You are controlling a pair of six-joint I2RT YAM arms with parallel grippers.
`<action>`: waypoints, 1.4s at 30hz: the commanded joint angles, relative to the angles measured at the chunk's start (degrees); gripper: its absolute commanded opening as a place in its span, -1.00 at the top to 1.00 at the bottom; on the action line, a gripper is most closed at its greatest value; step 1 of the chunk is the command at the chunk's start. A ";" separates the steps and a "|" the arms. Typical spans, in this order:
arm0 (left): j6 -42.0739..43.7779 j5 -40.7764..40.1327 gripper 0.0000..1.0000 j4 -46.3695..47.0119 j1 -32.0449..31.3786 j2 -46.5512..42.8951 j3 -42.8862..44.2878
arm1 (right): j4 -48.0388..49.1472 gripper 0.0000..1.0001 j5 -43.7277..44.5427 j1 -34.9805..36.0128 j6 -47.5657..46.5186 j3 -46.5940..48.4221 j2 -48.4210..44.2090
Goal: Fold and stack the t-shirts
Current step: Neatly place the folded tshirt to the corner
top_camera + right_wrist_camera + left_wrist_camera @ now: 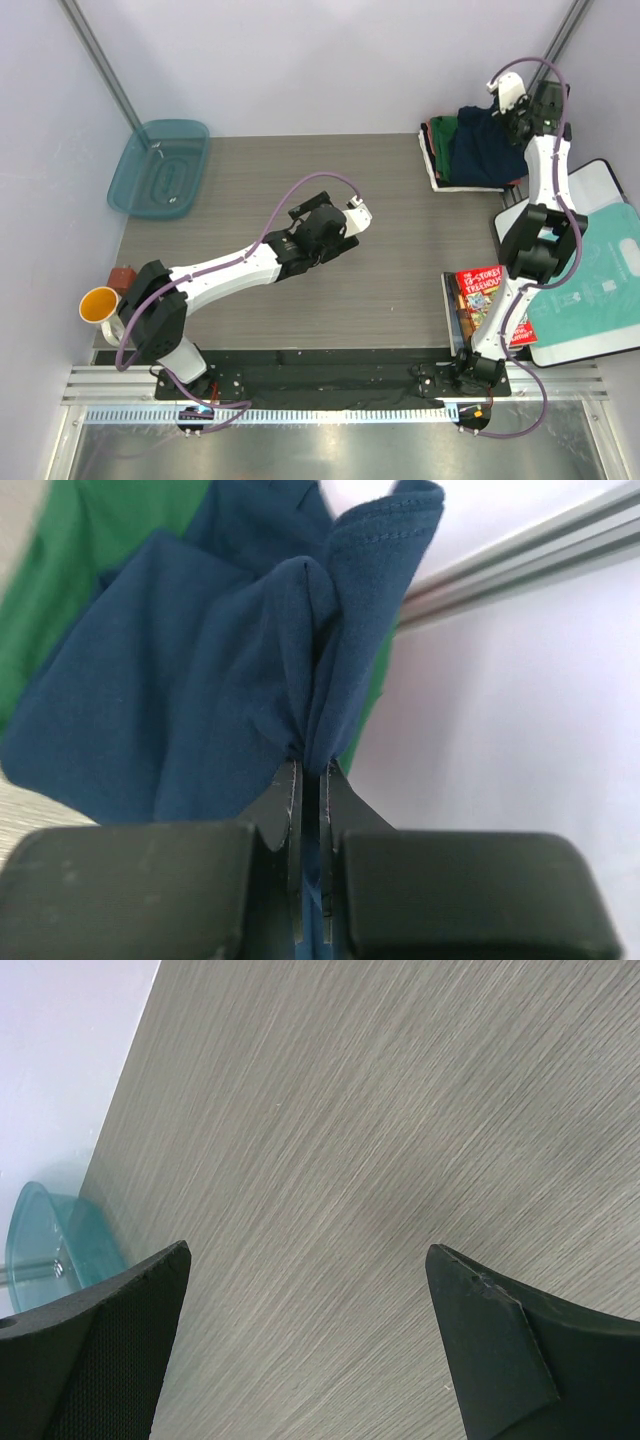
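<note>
Navy t-shirt (pixel 487 148): lies bunched on top of the stack at the table's far right corner; not flat – one ridge of cloth is gathered up into a peak.
Green t-shirt (pixel 446 129): directly under the navy one, showing along its left and far edges.
Rest of stack: a salmon-red layer (pixel 428 142) shows at the left edge and a white layer (pixel 445 181) along the near edge, both under the green.
Right gripper (pixel 310 772): clenched on the navy ridge; the fingertips nearly meet, with a thin fold of cloth pinched between them. Arm stretched out to the far right corner.
Left gripper (pixel 356 214): released, jaws wide apart – nothing between them. It hovers over bare table (pixel 400 260) near the middle, well apart from the stack.
Teal bin (pixel 160 168): far left corner of the table, partly over the edge.
Yellow cup (pixel 97 305): off the table's left edge, near the left arm's base.
Red book (pixel 484 292): at the right edge, beside the right arm.
Teal-printed bag (pixel 605 275): flat on a white board, right of the book.
</note>
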 commanded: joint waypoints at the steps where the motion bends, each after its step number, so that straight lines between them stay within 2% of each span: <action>1: -0.59 0.03 -1.00 0.28 0.22 -2.71 -0.07 | 7.03 0.98 5.11 0.63 -3.08 -1.74 0.44; 12: -0.68 0.03 -1.00 -0.07 0.22 -2.71 0.01 | 14.07 0.98 11.11 0.36 -3.70 -4.21 2.30; 21: -0.77 0.21 -1.00 0.10 0.22 -2.19 0.80 | 9.59 0.98 -0.39 1.50 2.97 -3.24 -8.42; 27: -0.94 0.47 -0.99 -0.07 0.13 -1.83 1.42 | 9.15 0.98 -3.66 3.79 4.56 -3.60 -14.14; 35: -1.12 0.74 -1.00 -0.16 0.13 -1.48 1.94 | 9.06 0.98 -4.54 5.72 6.84 1.58 -13.80; 42: -1.21 0.74 -1.00 -0.25 0.13 -1.04 2.03 | 11.34 0.98 -2.52 6.16 7.29 3.96 -9.84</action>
